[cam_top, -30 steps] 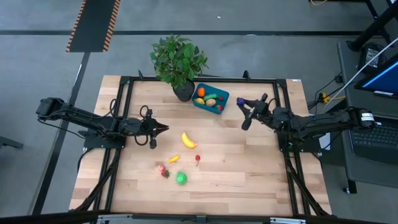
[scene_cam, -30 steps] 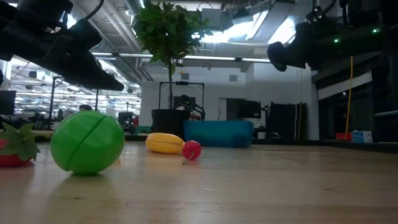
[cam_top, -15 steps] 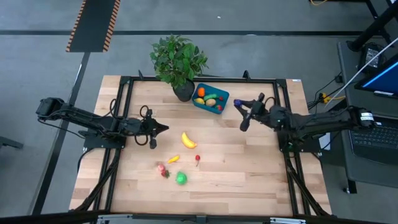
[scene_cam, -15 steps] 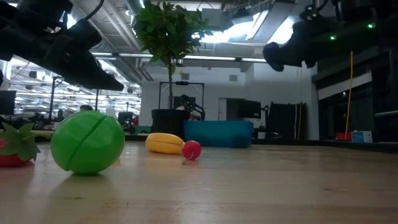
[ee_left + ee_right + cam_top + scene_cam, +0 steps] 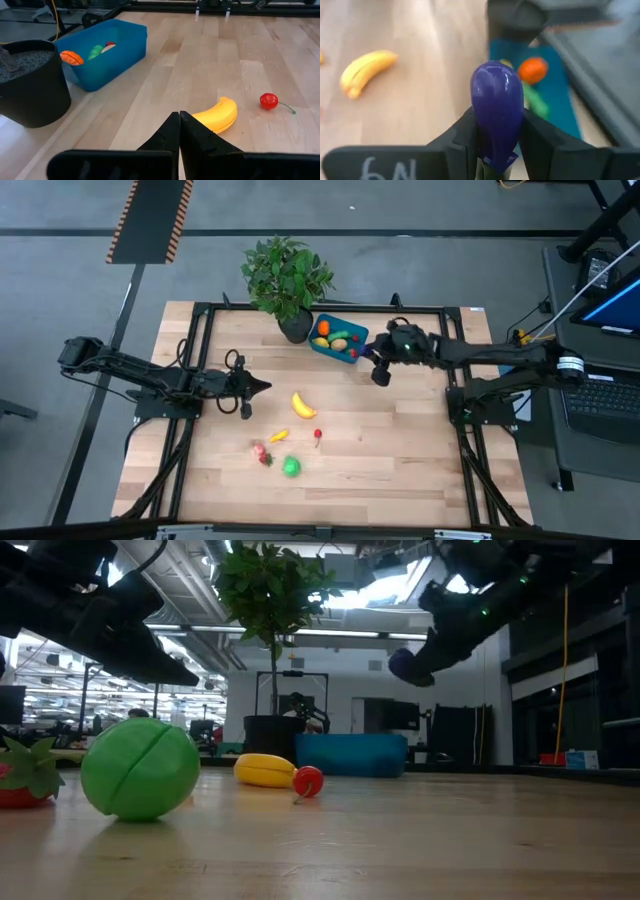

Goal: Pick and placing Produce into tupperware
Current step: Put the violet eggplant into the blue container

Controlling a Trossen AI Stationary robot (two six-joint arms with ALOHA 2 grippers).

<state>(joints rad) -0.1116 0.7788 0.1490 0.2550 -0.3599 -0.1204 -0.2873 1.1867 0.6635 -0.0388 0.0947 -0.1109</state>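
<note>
Right wrist view: the right gripper [image 5: 497, 137] clamps a purple eggplant [image 5: 497, 107] just beside the teal tupperware [image 5: 325, 346], which already holds several pieces. Banana [image 5: 303, 405], cherry [image 5: 318, 435], green fruit [image 5: 291, 466] and others await on the table [image 5: 400, 460]; left gripper [image 5: 262, 386] closed, empty.

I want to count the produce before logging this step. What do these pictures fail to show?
- Tupperware contents: small in the high view; the wall hides most in the left wrist view, and the purple piece held by the right gripper covers part in its wrist view.
- Red piece: cut by the low view's edge.
- Yellow-orange piece: too small to identify.
</note>
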